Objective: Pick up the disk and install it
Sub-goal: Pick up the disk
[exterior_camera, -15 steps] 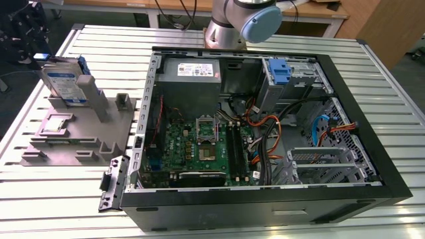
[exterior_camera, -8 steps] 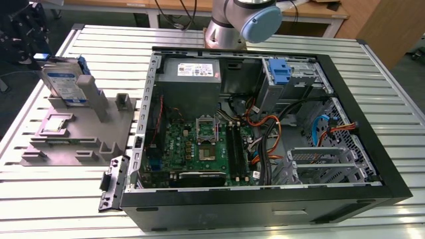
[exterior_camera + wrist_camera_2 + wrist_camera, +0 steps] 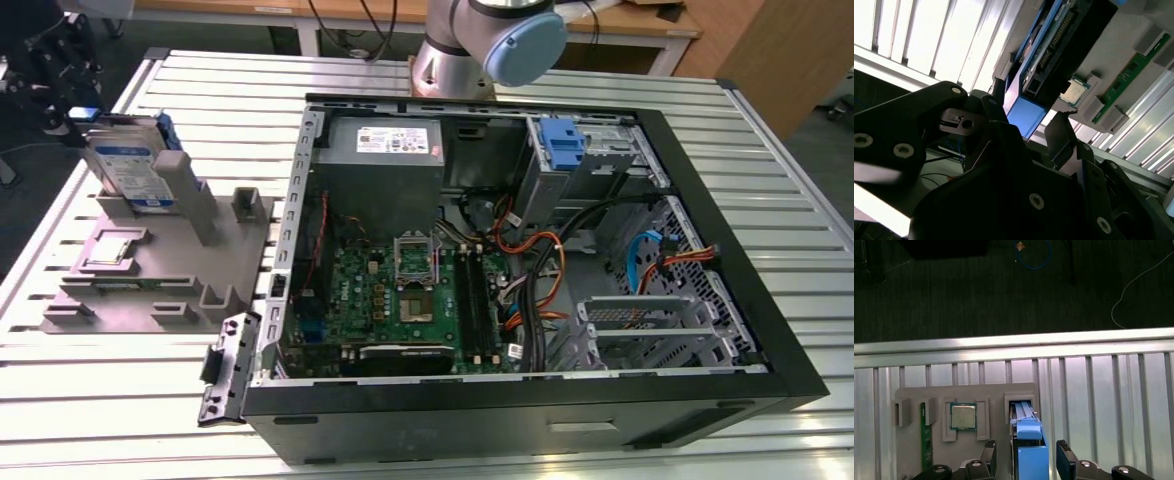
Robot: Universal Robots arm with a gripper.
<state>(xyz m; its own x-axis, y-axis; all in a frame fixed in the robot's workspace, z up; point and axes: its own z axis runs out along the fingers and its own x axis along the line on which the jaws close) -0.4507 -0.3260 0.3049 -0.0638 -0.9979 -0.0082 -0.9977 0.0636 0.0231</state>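
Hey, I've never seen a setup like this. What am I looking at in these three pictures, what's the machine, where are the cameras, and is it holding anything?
This is a single robot arm mounted at the edge of a slatted metal table. The exterior view comes from a camera off the arm. It looks down on an open computer case and, at the exterior view's left, a grey holder. The other two pictures come from cameras riding near the arm's wrist.

The disk, a silver drive with a blue bracket, stands on edge in that holder. The holder also carries a processor chip and a green memory stick.

In the first wrist view the tool is open, with one finger on each side of the disk's blue end and gaps showing, so nothing is held yet.
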